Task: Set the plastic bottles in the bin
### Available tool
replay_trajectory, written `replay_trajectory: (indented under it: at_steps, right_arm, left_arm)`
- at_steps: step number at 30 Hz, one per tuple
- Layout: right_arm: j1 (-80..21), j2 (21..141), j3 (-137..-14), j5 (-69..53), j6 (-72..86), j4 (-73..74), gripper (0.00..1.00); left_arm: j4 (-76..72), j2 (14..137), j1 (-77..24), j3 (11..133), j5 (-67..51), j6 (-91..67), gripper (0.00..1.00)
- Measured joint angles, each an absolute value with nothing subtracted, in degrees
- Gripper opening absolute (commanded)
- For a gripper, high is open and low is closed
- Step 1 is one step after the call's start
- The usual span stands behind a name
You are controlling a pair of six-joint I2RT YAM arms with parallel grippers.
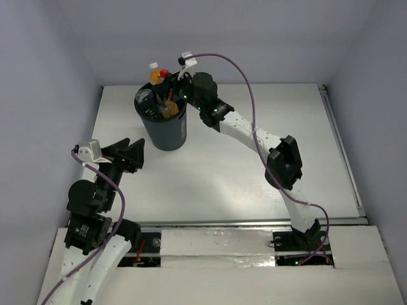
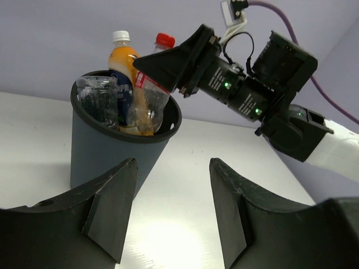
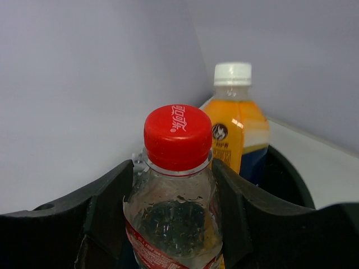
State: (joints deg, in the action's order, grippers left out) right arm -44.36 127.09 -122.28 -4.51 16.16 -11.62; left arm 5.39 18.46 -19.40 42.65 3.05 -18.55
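Right fingers [image 3: 106, 216]: I grip the red-capped bottle [image 3: 174, 193] upright, directly above the bin [image 1: 166, 133]; left fingers [image 2: 109, 207] open, empty.

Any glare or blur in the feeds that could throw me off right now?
Top external: even light, only shiny reflections on the white strip at the near edge. Left wrist: washed-out bright patch on the table between the dark left fingers. Right wrist: red-capped bottle sharp, right fingers near-black without detail.

Right gripper [image 3: 171, 179], clamping a red-capped bottle [image 3: 176, 134], and an orange bottle [image 3: 235, 129] crowd the bin [image 1: 164, 133] mouth; table [image 1: 254, 114] alongside lies open.
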Motion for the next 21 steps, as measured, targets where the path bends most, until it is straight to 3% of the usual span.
replay_trajectory:
  at_steps: [5, 6, 10, 14, 21]
  right_arm:
    - [-46.0, 124.3, -113.6, -0.8, 12.7, -16.3, 0.57]
    - [-46.4, 124.2, -112.6, -0.3, 11.9, -17.2, 0.59]
    - [-47.4, 124.0, -109.8, 1.4, 9.5, -18.4, 0.83]
    - [-47.7, 121.9, -107.0, 1.5, 8.6, -18.9, 1.0]
    - [-47.7, 112.5, -102.6, 1.3, 9.0, -21.8, 1.0]
  left_arm:
    - [5.4, 18.5, -19.1, 42.6, 3.0, -18.5, 0.61]
    - [5.4, 18.5, -19.0, 42.6, 2.9, -18.5, 0.7]
    - [5.4, 18.5, -18.9, 42.5, 2.9, -18.4, 0.97]
    - [5.4, 18.5, -18.5, 42.4, 3.0, -18.5, 0.99]
    - [5.4, 18.5, -18.3, 42.3, 3.6, -18.5, 0.99]
